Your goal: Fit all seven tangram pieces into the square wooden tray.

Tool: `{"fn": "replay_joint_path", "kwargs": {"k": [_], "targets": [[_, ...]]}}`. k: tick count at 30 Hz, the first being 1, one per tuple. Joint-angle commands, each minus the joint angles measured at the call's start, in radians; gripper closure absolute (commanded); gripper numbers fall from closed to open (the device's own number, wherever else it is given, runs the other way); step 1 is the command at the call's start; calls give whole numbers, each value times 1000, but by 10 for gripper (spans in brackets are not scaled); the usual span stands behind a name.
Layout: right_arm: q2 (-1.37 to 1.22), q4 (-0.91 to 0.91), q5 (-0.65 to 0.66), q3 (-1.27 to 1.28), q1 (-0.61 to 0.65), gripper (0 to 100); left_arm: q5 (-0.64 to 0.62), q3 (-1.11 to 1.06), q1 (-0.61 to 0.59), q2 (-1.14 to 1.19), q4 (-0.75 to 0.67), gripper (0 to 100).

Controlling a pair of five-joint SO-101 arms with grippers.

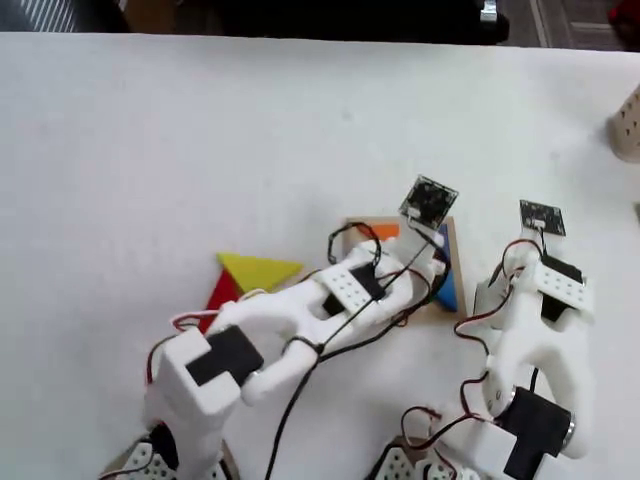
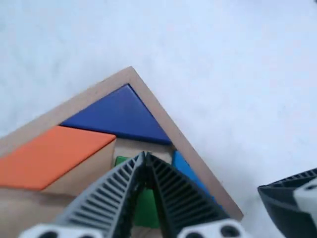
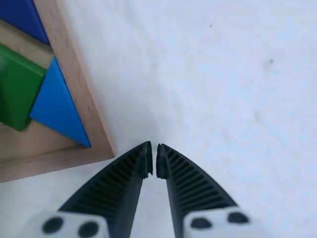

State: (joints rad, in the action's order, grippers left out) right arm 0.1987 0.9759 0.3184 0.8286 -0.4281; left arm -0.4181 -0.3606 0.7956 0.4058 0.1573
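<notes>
Left gripper point(image 2: 145, 157) and right gripper point(image 3: 153, 159): jaws closed. Yellow triangle point(image 1: 258, 270) and red triangle point(image 1: 222, 292) lie flat outside tray point(image 2: 161, 106); judged light, stiff, thin. Grip across edges.

No readable text or numbers anywhere (labels included)

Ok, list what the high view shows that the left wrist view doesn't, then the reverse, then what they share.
Only the high view: the yellow triangle and the red piece, lying on the table outside the wooden tray. Only the left wrist view: the green piece in the tray, at the tips of the left tool. Both: the tray, the orange piece and the light blue piece.
</notes>
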Motion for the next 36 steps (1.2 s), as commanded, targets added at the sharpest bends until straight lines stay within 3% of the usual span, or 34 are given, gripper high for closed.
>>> {"fn": "replay_joint_path", "kwargs": {"k": [1, 5, 12, 19, 29, 36], "targets": [[39, -10, 14, -3, 15, 978, -14, 57, 12, -12, -28, 977], [39, -10, 14, -3, 15, 978, -17, 51, -10, -21, -23, 977], [39, -12, 14, -3, 15, 978, -14, -72, -13, -191, 126, 977], [41, -39, 14, 15, 13, 978, 15, -413, 47, -489, 35, 977], [42, -36, 14, 15, 13, 978, 20, -227, 87, -211, 17, 977], [44, -36, 15, 15, 13, 978, 20, -186, 85, -180, 8, 977]]}}
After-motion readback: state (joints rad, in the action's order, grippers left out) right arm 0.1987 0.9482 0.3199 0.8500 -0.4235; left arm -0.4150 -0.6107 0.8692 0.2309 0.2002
